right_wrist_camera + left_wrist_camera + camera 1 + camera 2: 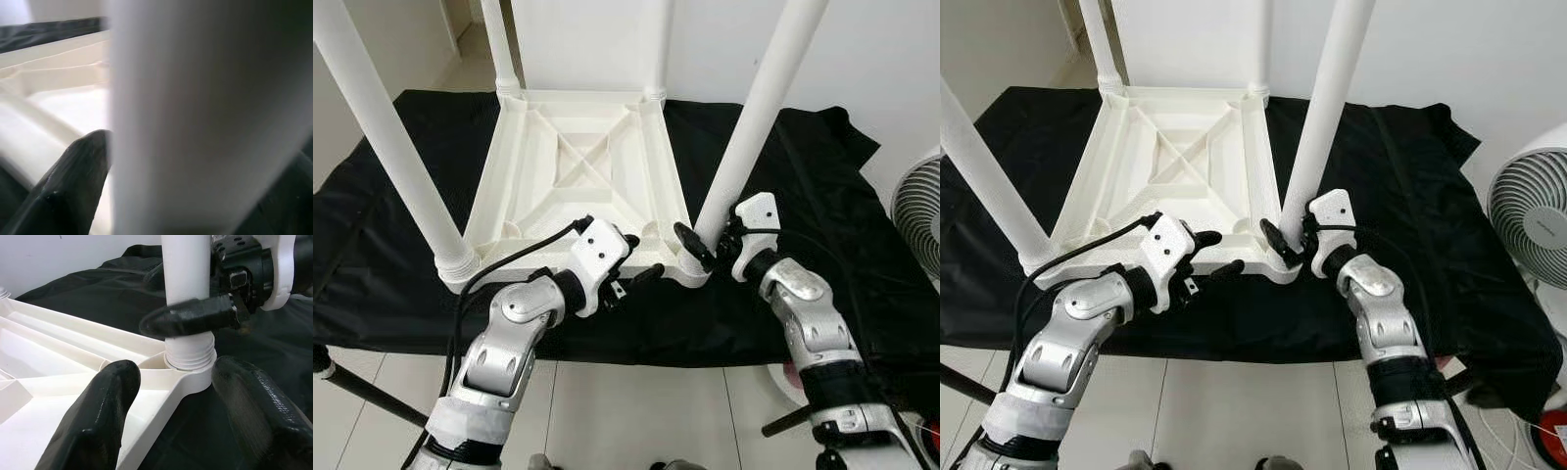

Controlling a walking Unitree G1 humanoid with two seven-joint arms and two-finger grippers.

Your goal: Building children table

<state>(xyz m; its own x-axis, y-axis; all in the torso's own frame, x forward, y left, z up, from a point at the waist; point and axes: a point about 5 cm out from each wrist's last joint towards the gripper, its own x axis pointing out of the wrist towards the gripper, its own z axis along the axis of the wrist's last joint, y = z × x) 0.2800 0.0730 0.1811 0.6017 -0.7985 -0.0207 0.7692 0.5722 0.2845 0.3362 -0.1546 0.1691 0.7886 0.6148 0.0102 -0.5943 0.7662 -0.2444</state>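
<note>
A white plastic children's table (578,162) lies upside down on a black cloth (803,186) spread over a low surface, its ribbed underside facing up so the legs can be fitted from above. Four white legs stand up from its corners: two at the far corners, one at the near left (386,147), and one at the near right (754,117), which is the one being worked on. The right hand (710,243) is closed round the base of that near-right leg, one black finger on each side just above the threaded collar — a hold that, by the look of it, serves to turn the leg into its socket (188,364) or to keep it upright there. The left wrist view shows threads on the collar above the socket rim, so the leg seems not fully seated. The left hand (628,269) is open, its two fingers (98,416) spread either side of the table's near-right corner and holding nothing; it appears placed to brace the frame so it does not spin or slide on the cloth while the leg is tightened. A white fan (918,211) stands at the far right, on the floor beside the cloth — well apart from the work.
</note>
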